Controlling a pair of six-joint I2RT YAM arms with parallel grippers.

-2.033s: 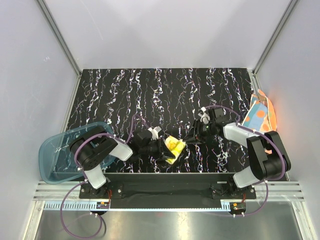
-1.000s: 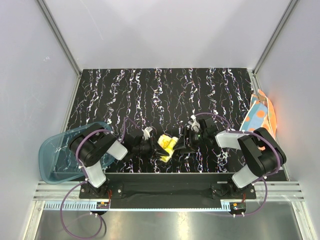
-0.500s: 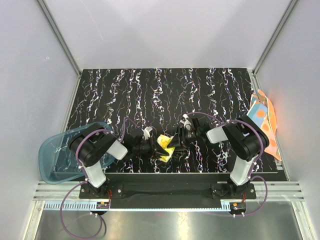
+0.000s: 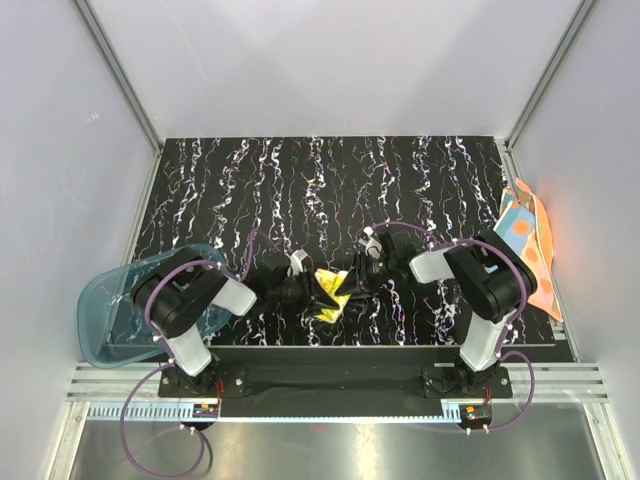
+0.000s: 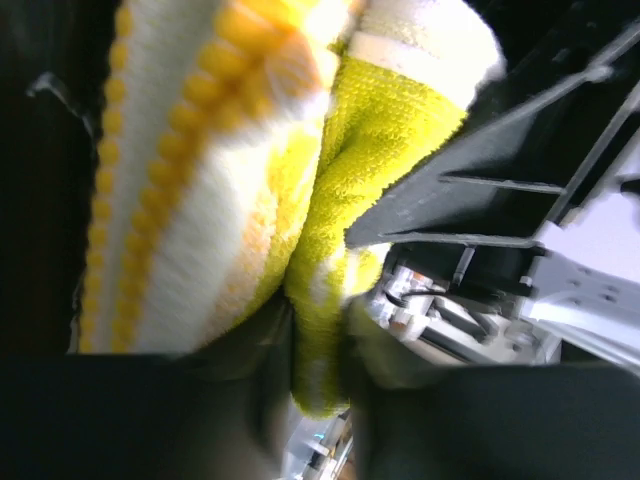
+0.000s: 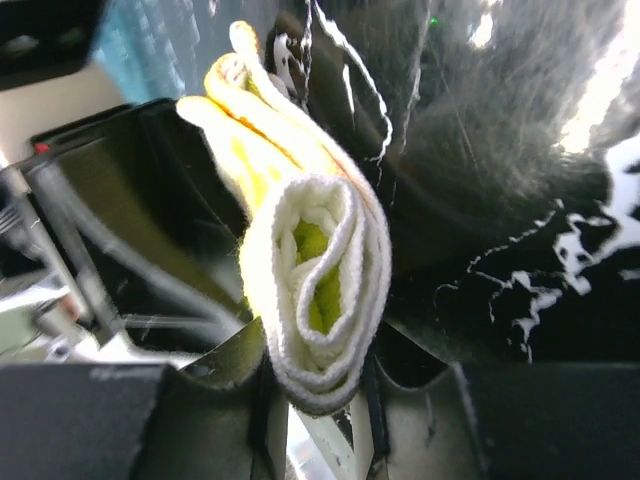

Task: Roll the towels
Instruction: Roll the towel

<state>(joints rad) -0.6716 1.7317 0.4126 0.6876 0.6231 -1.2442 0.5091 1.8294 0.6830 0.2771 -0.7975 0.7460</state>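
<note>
The yellow towel point(image 4: 329, 291), loosely rolled, lies near the table's front edge between both grippers. From the left, my left gripper point(image 4: 308, 290) is shut on it; in the left wrist view a fold of the yellow towel point(image 5: 310, 300) is pinched where my left gripper point(image 5: 316, 375) closes. From the right, my right gripper point(image 4: 350, 281) is shut on the roll's end. The right wrist view shows the coiled white-edged end of the yellow towel point(image 6: 320, 270) squeezed where my right gripper point(image 6: 315, 390) closes. The orange towel with blue patches point(image 4: 526, 243) leans against the right wall.
A translucent blue tray point(image 4: 105, 310) sits at the table's left front corner, partly over the edge. The black marbled tabletop point(image 4: 300, 180) stretches behind the arms. Grey walls enclose three sides.
My right gripper moved left to the yellow towel and closed on its rolled end. The left gripper stayed at the towel, its jaws easing slightly.
</note>
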